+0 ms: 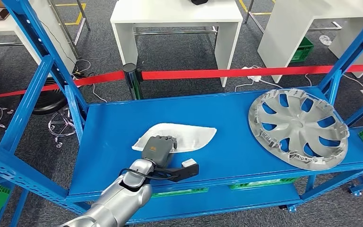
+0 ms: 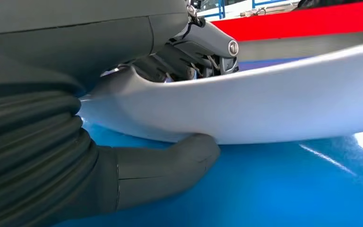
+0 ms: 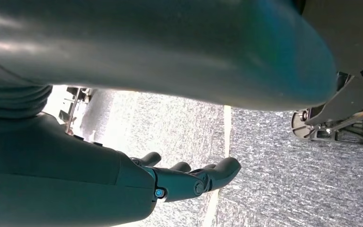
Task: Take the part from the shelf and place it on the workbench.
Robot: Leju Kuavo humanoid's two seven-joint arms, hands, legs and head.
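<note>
Fingers of the left hand (image 1: 159, 147) grip a smooth white curved part (image 1: 189, 135) on the glossy blue shelf (image 1: 227, 156); the right hand (image 3: 189, 182) hangs empty, fingers loosely extended.

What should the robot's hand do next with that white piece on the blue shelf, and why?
Probably close the left hand firmly and lift a little. In the left wrist view its thumb sits under the white part's edge with fingers on top, yet the part lies on the blue shelf.
</note>
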